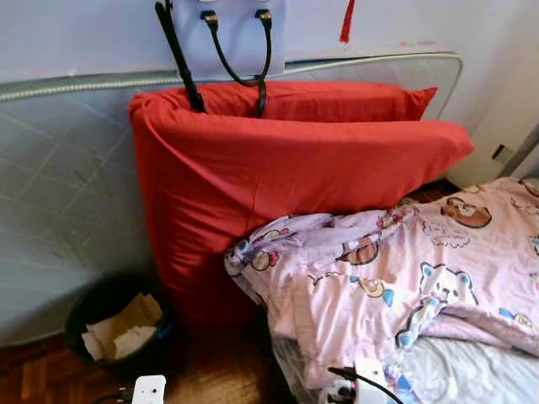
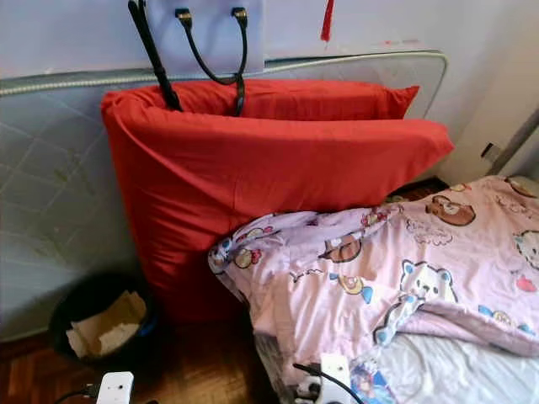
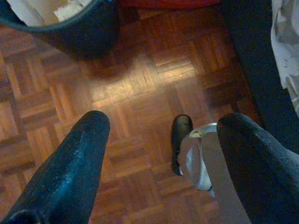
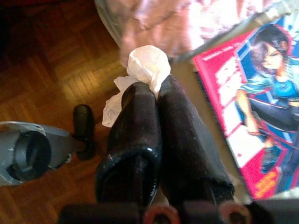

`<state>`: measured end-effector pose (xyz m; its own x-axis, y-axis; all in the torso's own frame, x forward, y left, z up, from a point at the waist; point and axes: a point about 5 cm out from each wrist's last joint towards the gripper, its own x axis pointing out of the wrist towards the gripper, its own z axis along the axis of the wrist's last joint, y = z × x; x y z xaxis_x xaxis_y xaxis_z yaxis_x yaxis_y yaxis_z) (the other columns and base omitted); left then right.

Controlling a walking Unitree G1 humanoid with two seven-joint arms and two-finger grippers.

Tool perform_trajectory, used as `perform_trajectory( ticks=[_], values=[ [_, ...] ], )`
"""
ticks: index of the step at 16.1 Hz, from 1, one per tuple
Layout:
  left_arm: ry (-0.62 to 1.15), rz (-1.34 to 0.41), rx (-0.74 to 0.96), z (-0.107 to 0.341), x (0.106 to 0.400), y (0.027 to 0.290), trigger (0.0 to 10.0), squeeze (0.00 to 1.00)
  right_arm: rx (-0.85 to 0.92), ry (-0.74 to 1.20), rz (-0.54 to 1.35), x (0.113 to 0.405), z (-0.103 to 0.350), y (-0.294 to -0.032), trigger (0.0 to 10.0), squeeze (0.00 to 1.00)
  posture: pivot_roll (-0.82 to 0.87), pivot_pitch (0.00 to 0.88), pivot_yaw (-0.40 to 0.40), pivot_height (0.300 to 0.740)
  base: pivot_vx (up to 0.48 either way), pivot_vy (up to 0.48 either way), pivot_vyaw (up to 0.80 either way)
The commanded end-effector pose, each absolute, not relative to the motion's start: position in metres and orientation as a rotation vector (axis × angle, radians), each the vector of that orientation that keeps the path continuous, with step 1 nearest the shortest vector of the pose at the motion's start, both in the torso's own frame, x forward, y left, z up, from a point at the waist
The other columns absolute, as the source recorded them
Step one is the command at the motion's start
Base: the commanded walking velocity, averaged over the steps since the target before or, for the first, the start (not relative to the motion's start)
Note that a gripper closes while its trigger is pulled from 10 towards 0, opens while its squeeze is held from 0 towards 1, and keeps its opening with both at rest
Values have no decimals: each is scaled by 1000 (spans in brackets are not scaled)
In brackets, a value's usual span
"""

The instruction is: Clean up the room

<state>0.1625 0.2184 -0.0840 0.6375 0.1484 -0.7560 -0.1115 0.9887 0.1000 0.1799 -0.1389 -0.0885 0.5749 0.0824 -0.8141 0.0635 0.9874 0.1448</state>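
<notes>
My right gripper (image 4: 154,88) is shut on a crumpled white tissue (image 4: 147,63), which sticks out past the fingertips. It hangs over the parquet floor beside the bed's edge. My left gripper (image 3: 163,123) is open with nothing between its fingers, low above the parquet floor (image 3: 135,79). A black waste bin (image 1: 93,307) holding crumpled paper (image 1: 126,324) stands on the floor to the left of the bed; in the left wrist view the bin (image 3: 70,28) lies a little beyond the left gripper.
A red folded cushion (image 1: 278,177) leans on a grey mattress (image 1: 59,194) against the wall, with a handbag (image 1: 227,34) hanging above. A pink cartoon blanket (image 1: 404,269) is bunched on the bed at the right. A comic magazine (image 4: 252,107) lies near the right gripper.
</notes>
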Motion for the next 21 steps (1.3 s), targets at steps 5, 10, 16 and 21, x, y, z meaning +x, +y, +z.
perform_trajectory(
  ticks=[5, 10, 16, 21],
  values=[
    [888, 132, 45, -86, 160, 216, 10000, 0, 155, 962, 7, 185, -86, -137, 10000, 0, 114, 0, -86, 740, 0, 393, 0],
    [891, 134, 42, -86, 160, 215, 10000, 0, 156, 963, 3, 184, -87, -141, 10000, 0, 114, 0, -86, 740, 0, 394, 0],
    [890, 137, 37, -86, 159, 216, 10000, 0, 148, 966, 10, 184, -87, -142, 10000, 0, 118, 0, -90, 740, 0, 394, 0],
    [892, 140, 31, -87, 160, 214, 10000, 0, 150, 963, 13, 184, -87, -143, 10000, 0, 114, 0, -96, 740, 0, 392, 0]
  ],
)
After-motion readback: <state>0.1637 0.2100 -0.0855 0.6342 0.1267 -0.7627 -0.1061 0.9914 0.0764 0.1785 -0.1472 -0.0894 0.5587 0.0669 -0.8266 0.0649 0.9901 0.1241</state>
